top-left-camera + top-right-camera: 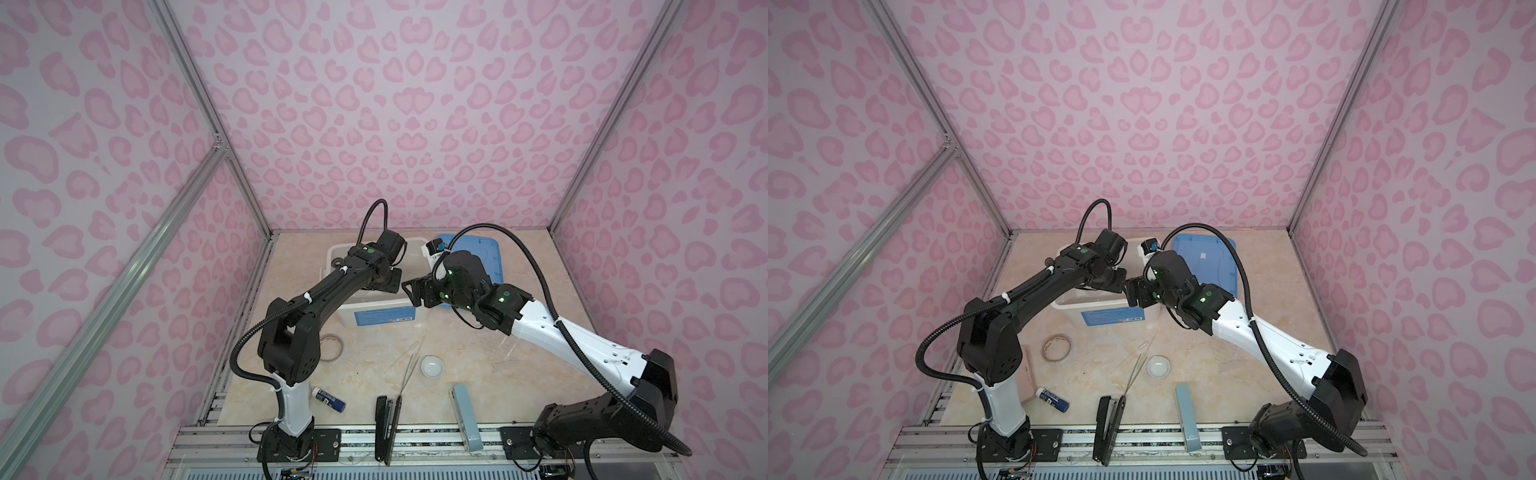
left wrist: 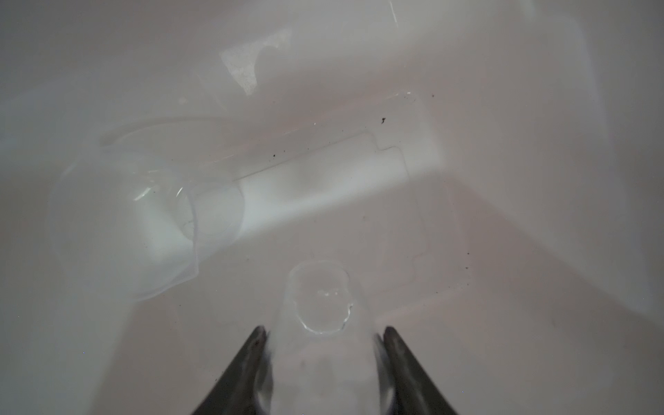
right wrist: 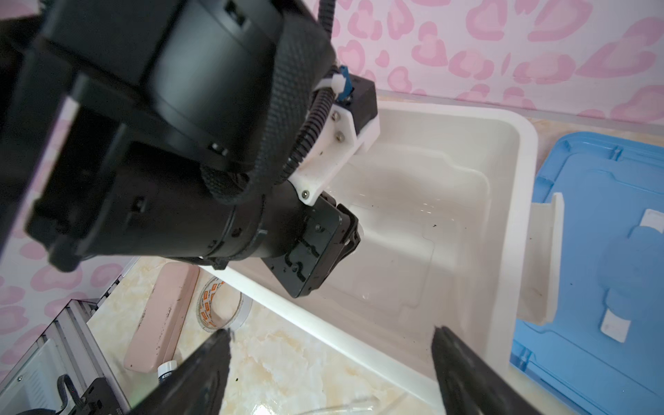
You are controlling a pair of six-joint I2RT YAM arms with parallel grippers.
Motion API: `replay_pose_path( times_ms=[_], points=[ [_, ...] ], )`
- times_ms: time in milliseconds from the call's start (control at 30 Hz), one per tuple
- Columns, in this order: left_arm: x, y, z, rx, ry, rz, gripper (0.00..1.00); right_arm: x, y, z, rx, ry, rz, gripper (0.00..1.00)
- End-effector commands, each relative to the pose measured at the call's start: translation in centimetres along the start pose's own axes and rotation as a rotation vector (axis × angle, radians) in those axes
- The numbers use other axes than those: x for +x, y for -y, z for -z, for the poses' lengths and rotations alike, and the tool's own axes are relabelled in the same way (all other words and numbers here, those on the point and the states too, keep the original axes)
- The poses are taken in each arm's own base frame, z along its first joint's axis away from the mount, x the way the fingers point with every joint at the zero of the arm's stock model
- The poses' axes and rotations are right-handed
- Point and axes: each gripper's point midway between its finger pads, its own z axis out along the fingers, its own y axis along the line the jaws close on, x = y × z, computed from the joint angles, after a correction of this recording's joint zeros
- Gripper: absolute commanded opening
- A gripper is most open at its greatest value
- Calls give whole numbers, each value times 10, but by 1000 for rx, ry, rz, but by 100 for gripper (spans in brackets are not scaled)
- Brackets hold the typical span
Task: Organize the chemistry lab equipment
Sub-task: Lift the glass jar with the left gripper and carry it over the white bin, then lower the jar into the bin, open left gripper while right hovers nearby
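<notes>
My left gripper (image 2: pixel 323 332) reaches down into the white bin (image 1: pixel 382 305). It is shut on a small clear vessel (image 2: pixel 319 305), and both fingers press its sides. A larger clear beaker (image 2: pixel 125 222) lies on its side on the bin floor beside it. In the top views the wrist hides that grip. My right gripper (image 3: pixel 330 345) hovers open and empty over the bin's near right rim (image 3: pixel 323 334). On the table in front of the bin lie a small white dish (image 1: pixel 432 366) (image 1: pixel 1159 367), a thin clear rod (image 1: pixel 407 374) and a dropper (image 1: pixel 1142 347).
A blue lid (image 1: pixel 486 257) lies right of the bin. A tape roll (image 1: pixel 332 347), a pink case (image 1: pixel 1027 378) and a glue stick (image 1: pixel 328 400) sit near the left arm's base. A black stapler (image 1: pixel 386 428) and a pale-blue stapler (image 1: pixel 467 415) lie at the front edge.
</notes>
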Motion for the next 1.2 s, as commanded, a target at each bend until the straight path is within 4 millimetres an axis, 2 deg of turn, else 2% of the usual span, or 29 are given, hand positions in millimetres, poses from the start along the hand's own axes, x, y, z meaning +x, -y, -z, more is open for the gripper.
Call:
replay_pose_path(
  times_ms=[0,233,433,600,733,1067,1167],
  points=[
    [-5,-4,-15,5,23,2,37,-1,1,-5,3,10,2,88],
    [9,-14,-33,-18,-1,8,37,4,-1,-17,-5,-14,-13,88],
    [16,-34,-41,-115,0,11,37,5,-2,-25,-13,-17,-19,88],
    [22,-43,-46,-91,-17,51,37,9,-4,-35,-1,-65,7,87],
    [31,-54,-55,-114,-49,71,37,11,-4,-38,-1,-73,8,87],
    [48,-67,-67,-162,-62,93,38,16,-2,-41,6,-84,4,87],
    [47,-69,-67,-166,-55,99,38,17,-2,-41,8,-86,3,87]
  ],
)
